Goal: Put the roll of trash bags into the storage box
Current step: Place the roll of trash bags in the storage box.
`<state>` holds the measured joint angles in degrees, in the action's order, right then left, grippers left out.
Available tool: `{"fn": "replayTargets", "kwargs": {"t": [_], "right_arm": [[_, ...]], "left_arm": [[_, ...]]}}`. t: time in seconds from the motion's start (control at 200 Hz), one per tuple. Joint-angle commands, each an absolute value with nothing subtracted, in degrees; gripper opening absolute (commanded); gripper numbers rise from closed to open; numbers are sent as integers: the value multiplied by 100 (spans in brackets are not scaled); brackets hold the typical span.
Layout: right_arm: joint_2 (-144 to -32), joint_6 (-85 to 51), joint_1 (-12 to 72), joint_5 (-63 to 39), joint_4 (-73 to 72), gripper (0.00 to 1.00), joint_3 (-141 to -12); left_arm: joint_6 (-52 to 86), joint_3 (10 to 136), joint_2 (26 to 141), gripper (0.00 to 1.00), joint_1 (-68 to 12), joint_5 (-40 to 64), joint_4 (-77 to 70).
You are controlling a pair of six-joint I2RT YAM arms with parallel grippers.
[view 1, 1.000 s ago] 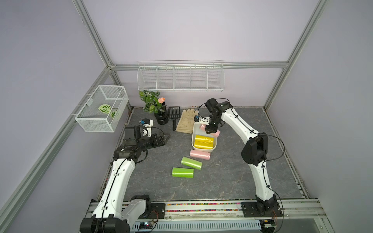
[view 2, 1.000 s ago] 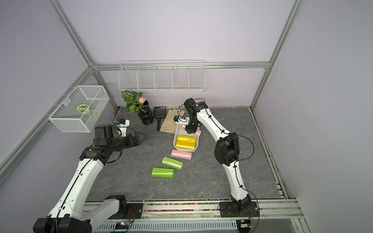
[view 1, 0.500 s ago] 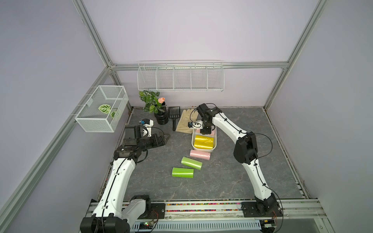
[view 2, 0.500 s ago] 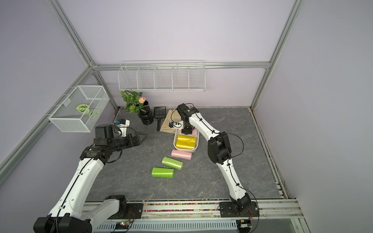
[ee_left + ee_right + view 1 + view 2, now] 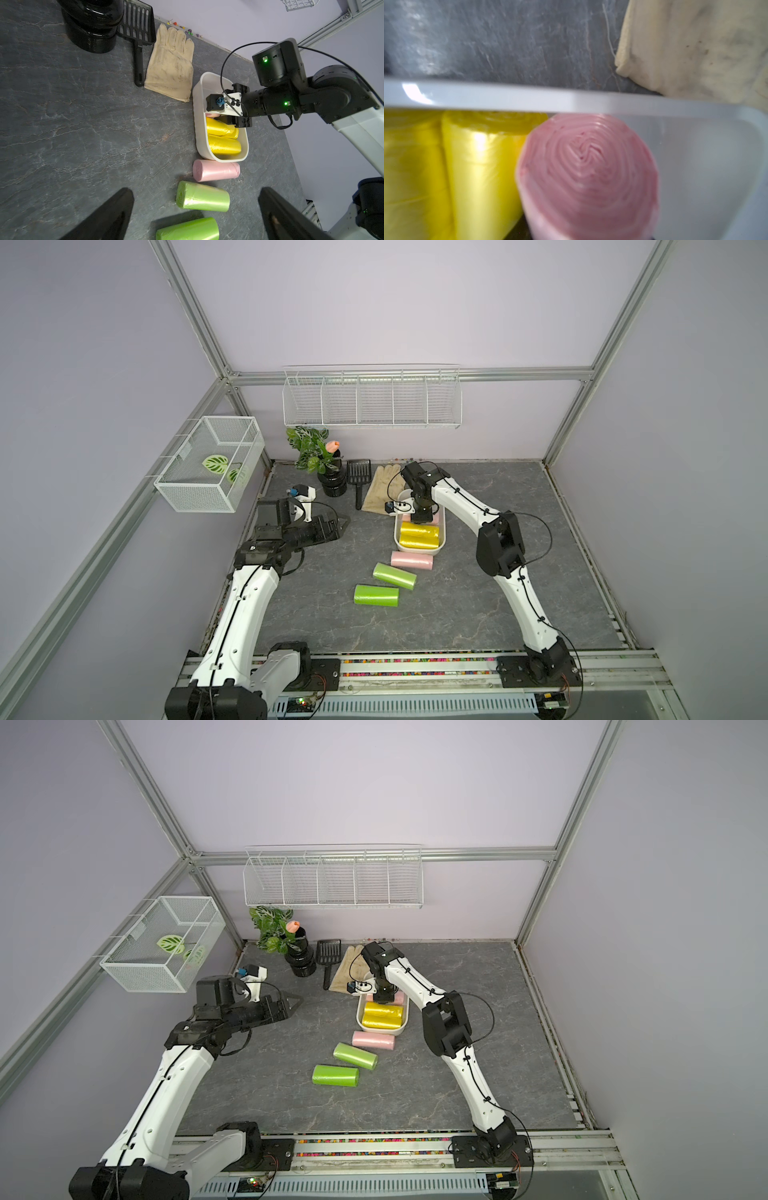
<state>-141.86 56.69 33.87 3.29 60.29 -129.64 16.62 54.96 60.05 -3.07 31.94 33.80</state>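
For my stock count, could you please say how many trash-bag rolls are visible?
6. In the storage box: two yellow rolls and the gripped pink roll. On the table: the loose pink roll, two green rolls. More may be hidden.

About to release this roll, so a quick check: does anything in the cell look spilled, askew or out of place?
Only small things. Tiny coloured beads lie scattered along the back wall's foot, behind the glove, like a spill. The glove shows dark specks. The storage box sits level, the pink roll inside it beside the yellow rolls.

white storage box, yellow rolls, pink roll, green rolls
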Motion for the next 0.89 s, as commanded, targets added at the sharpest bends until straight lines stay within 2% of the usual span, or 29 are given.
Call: {"fn": "replayTargets", "kwargs": {"t": [0.0, 0.285, 0.43, 0.565, 0.685, 0.89], "right_arm": [[-13859, 5675, 3637, 278, 6178, 13, -12480], [-13536, 5523, 3731, 519, 5787, 22, -11658], [-13507, 5478, 3751, 558, 5710, 36, -11723], [-13516, 5322, 3747, 479, 5588, 40, -11890], [-13475, 5243, 3750, 305, 5704, 50, -12030], [-13277, 5237, 3739, -41, 5876, 52, -12012]], "left_arm": [[1564, 5563, 6022, 100, -325, 3154, 3445], [1564, 5563, 5992, 100, -330, 3207, 3428], [1559, 5563, 5974, 100, -325, 3199, 3428], [1564, 5563, 5967, 100, -325, 3193, 3437], [1557, 5559, 5975, 100, -325, 3190, 3429], [1573, 5563, 5985, 100, -325, 3195, 3420]]}}
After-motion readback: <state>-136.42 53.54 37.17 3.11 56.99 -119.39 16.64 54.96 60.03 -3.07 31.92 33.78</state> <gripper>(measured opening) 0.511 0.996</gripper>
